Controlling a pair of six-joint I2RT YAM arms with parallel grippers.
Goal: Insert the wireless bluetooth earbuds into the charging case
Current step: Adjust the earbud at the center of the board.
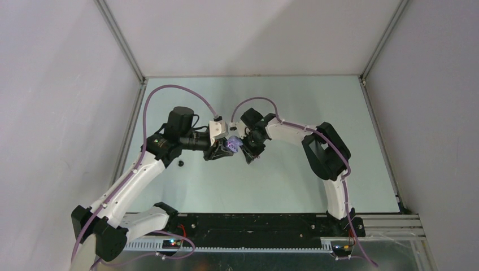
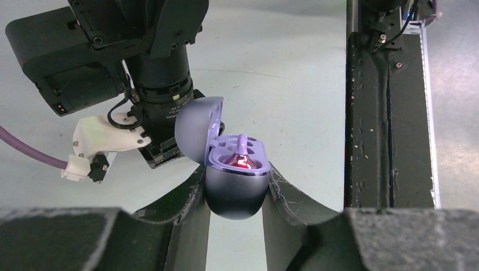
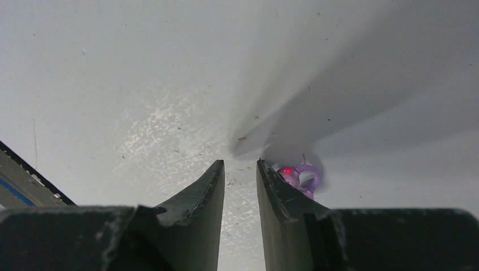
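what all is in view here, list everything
case: one, pale purple, lid open, clamped in the left pincer
buds: two, purple, one sitting in the case's tray, one lying on the table by the right pincer's fingertips
light: one, red, glowing inside the case
black speck: one, black, on the table left of the left pincer; too small to name
table: one, pale, under everything
cables: two, purple, one along each arm
arms: two, white and black, bases at the near edge
left pincer: one, black, shut on the case
right pincer: one, black, jaws slightly apart and empty, beside the case
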